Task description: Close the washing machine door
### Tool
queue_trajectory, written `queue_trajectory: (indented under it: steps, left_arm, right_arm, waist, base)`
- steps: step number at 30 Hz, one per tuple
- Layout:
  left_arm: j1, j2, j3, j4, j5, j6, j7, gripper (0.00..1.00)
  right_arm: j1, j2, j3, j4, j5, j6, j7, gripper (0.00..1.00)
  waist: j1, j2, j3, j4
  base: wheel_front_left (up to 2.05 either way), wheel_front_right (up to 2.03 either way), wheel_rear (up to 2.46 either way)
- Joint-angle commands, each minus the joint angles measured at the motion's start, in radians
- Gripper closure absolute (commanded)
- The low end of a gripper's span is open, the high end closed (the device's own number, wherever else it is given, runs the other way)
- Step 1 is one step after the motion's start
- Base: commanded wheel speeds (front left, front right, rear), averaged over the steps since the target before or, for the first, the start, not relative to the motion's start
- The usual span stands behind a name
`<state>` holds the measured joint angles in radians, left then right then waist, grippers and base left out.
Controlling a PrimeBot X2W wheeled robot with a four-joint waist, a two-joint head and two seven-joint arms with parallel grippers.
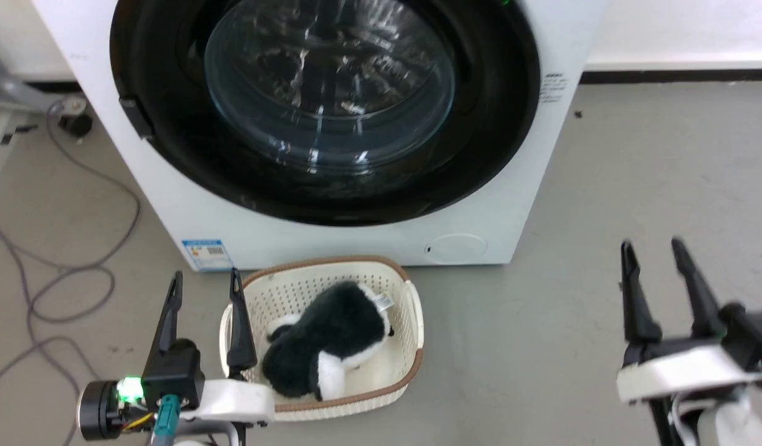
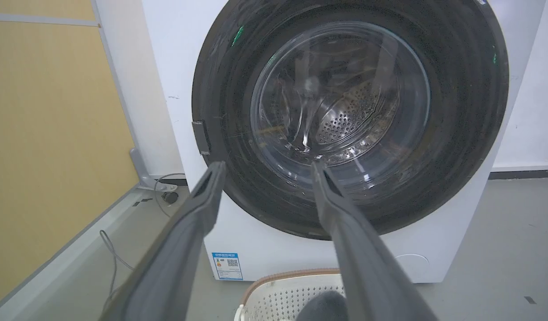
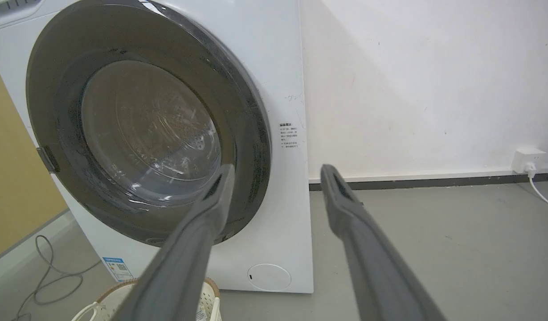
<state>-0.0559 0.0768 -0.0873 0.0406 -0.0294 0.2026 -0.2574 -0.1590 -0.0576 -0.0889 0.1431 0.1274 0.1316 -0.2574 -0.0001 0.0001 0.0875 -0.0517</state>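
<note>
Left tool (image 1: 205, 275), fingers apart, near basket (image 1: 331, 261) holding plush toy (image 1: 331, 334).

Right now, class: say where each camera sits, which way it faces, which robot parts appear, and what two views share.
Head view: high up, looking down at the washing machine door, basket and plush toy; left gripper and right gripper show.
Left wrist view: low, facing the door squarely, between its fingers.
Right wrist view: low, facing the door obliquely from the right; its fingers show.
Shared: both wrist views catch the blue label.

Black-rimmed washing machine door (image 1: 480, 155) shut flush on white washing machine (image 1: 356, 238).
</note>
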Motion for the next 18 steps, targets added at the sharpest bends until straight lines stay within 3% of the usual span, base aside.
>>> queue_trajectory:
  steps: [1, 12, 13, 18]
  left_arm:
    - [0.021, 0.004, 0.003, 0.003, 0.005, 0.000, -0.004, 0.00]
    - [0.079, 0.000, 0.009, 0.020, -0.005, -0.010, -0.004, 0.00]
    - [0.067, -0.001, 0.007, 0.018, -0.005, -0.008, 0.000, 1.00]
    - [0.067, -0.001, 0.006, 0.018, -0.006, -0.009, 0.003, 1.00]
  right_arm:
    - [0.039, 0.007, 0.015, -0.013, 0.043, -0.001, -0.004, 0.00]
    - [0.168, 0.007, 0.060, -0.057, 0.124, -0.001, -0.004, 0.00]
    - [0.159, 0.003, 0.060, -0.052, 0.121, 0.000, 0.000, 1.00]
    - [0.159, 0.003, 0.059, -0.051, 0.119, 0.000, 0.002, 1.00]
  waist:
    - [0.0001, -0.0001, -0.025, -0.015]
    - [0.0001, -0.0001, -0.072, -0.025]
    - [0.0001, -0.0001, -0.072, -0.026]
    - [0.0001, -0.0001, -0.073, -0.025]
  base:
    - [0.00, 0.00, 0.00]
    - [0.00, 0.00, 0.00]
    - [0.00, 0.00, 0.00]
    - [0.00, 0.00, 0.00]
